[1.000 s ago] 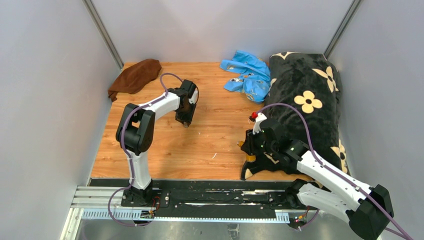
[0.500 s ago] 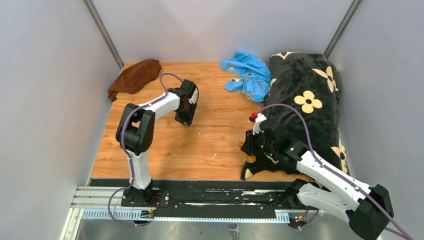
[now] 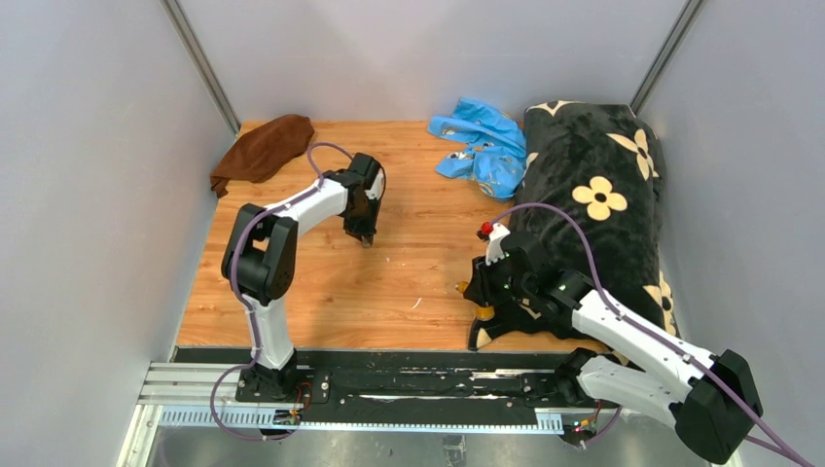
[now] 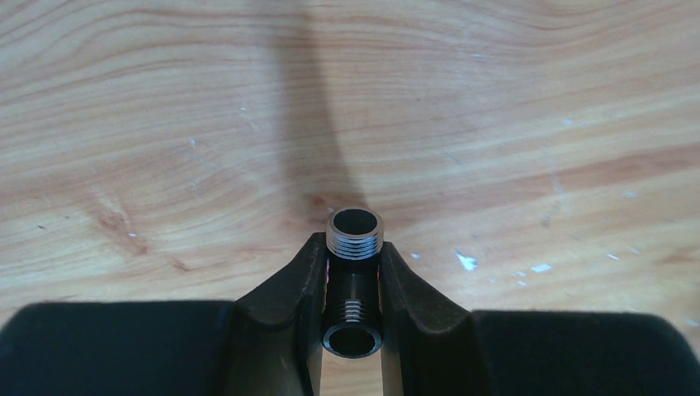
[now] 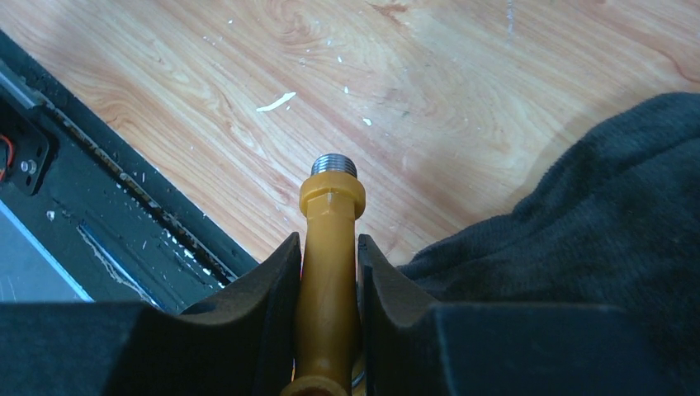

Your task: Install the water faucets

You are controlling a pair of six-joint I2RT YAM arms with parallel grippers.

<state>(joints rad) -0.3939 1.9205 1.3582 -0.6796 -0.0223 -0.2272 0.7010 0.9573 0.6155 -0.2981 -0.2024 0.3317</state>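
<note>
The left gripper hangs over the left half of the wooden desk, pointed down at the boards. In the left wrist view its two black fingers are closed tight on the silver-grey fitting. One open, threaded end of the fitting sticks out past the fingertips toward the desk, and a second threaded opening shows between the fingers closer to the camera. Whether the fitting touches the wood I cannot tell.

The right gripper sits near the near edge of the desk, just left of a black blanket with cream flowers. In the right wrist view it is clamped on the brass-orange tap spout, one finger pressed against each side of the stem. The spout's collar and its round silver threaded end reach out beyond the fingertips, above bare wood. The blanket's edge lies at the right of that view. The black rail along the desk's near edge lies at the left.

The two parts are well apart, each held in its own gripper. At the far left corner lies a brown cloth. A bright blue plastic bag lies at the far edge, touching the blanket.
</note>
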